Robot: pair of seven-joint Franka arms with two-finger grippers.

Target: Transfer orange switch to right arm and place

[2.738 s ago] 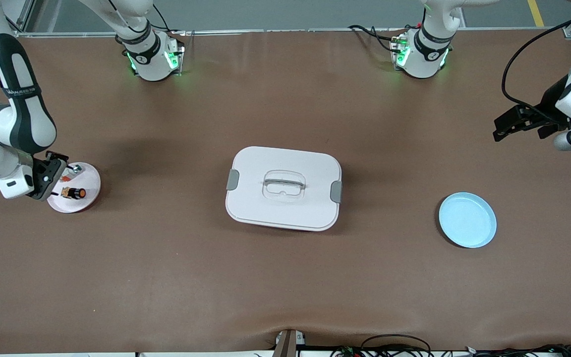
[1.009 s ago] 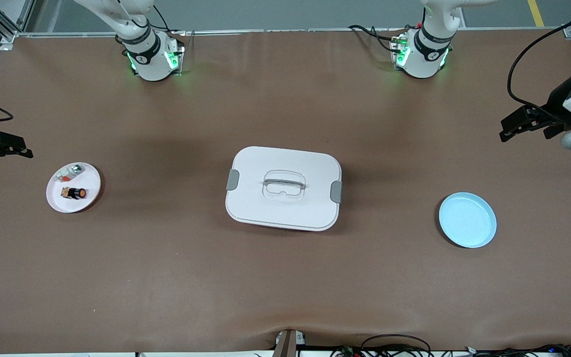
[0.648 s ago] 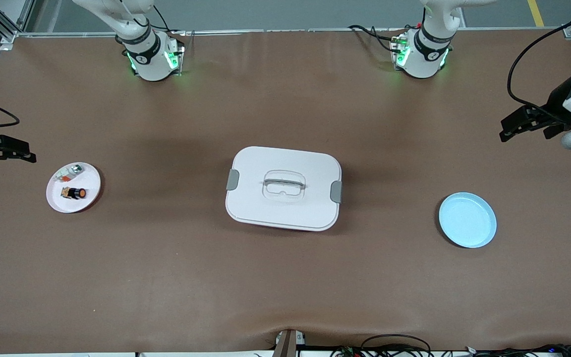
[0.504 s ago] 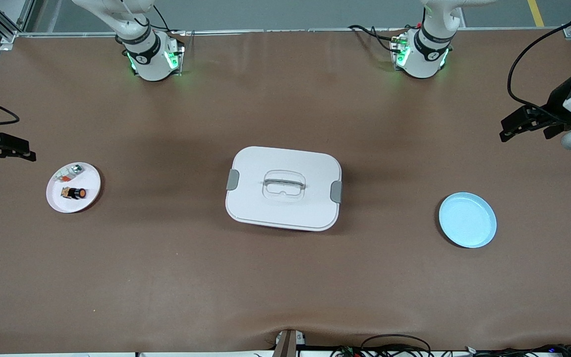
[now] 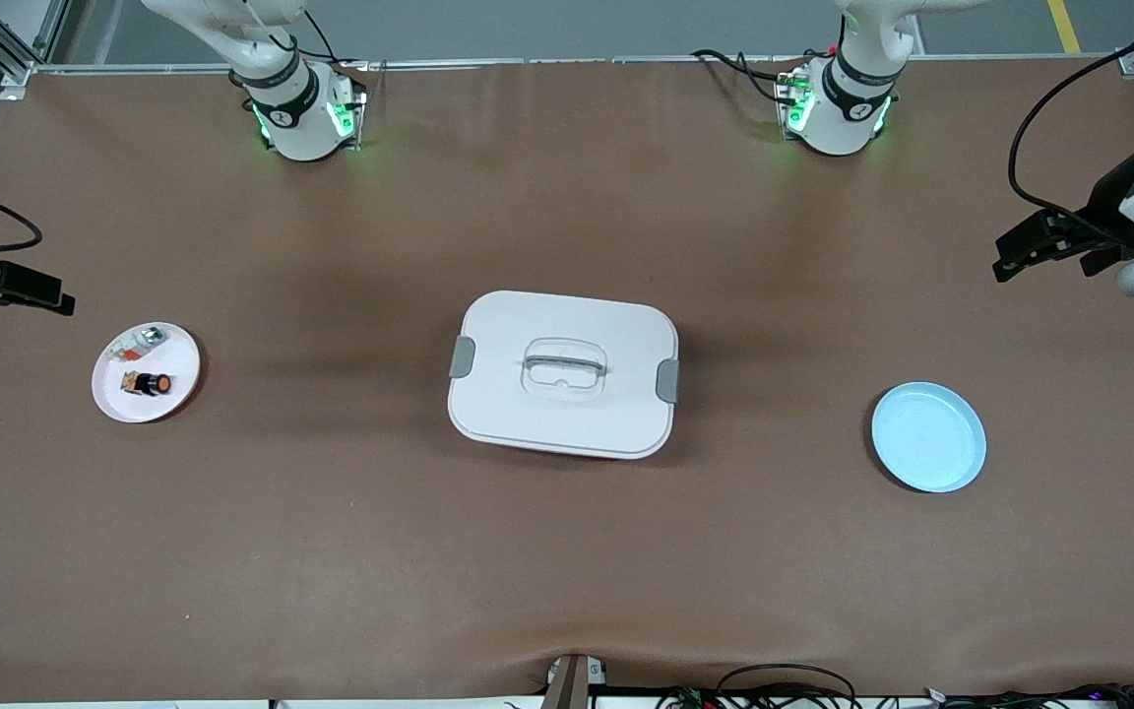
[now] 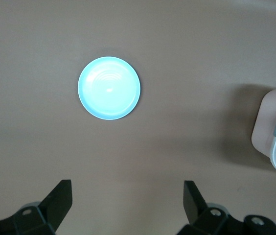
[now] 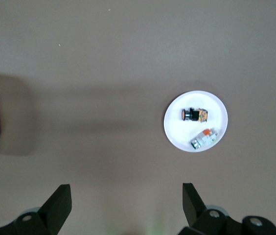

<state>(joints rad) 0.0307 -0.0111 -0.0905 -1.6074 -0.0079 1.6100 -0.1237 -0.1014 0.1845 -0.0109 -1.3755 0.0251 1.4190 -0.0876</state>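
The orange switch (image 5: 148, 383) lies on its side on a small white plate (image 5: 178, 359) near the right arm's end of the table. The right wrist view shows it (image 7: 193, 114) on that plate (image 7: 177, 129). My right gripper (image 5: 63, 295) is open and empty, up in the air over the table's edge at that end, apart from the plate. Its open jaws frame bare table in its wrist view (image 7: 126, 192). My left gripper (image 5: 1002, 258) is open and empty, raised over the left arm's end of the table, as its wrist view (image 6: 127, 188) shows.
A small white-and-grey part (image 5: 139, 341) shares the white plate (image 7: 204, 138). A closed white box with a handle (image 5: 563, 373) stands mid-table. An empty light blue plate (image 5: 928, 437) lies toward the left arm's end (image 6: 109, 88). Cables run along the table's near edge.
My right gripper has left the white plate, where it stood beside the switch, and has risen out toward the table's end. The switch stays on the plate. The left arm has barely moved.
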